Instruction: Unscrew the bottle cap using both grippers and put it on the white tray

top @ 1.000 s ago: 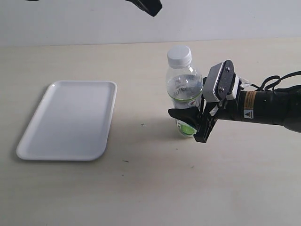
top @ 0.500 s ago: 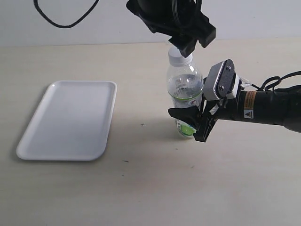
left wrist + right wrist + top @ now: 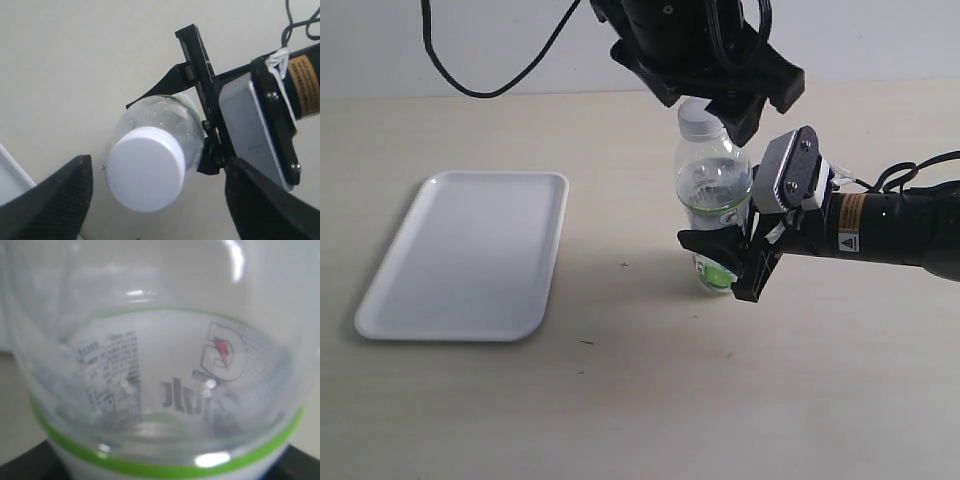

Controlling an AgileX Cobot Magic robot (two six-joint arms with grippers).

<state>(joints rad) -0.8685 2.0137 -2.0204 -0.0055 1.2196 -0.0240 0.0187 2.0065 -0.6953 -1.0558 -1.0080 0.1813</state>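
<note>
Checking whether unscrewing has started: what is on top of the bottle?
The white cap sits on the bottle, the open left gripper around it, a gap on each side. The neck beneath is hidden only from above.

Exterior cam: looks across the table [image 3: 620, 400] from its near side, raised a little, facing the far edge; wide enough to take in tray [image 3: 470, 250] and bottle [image 3: 713, 190] together. Left wrist cam: close above the bottle, facing almost straight down onto the cap [image 3: 145, 167]. Right wrist cam: side-on, nearly against the bottle's clear upper part, which fills most of the frame; the bottle is common to all three views.
</note>
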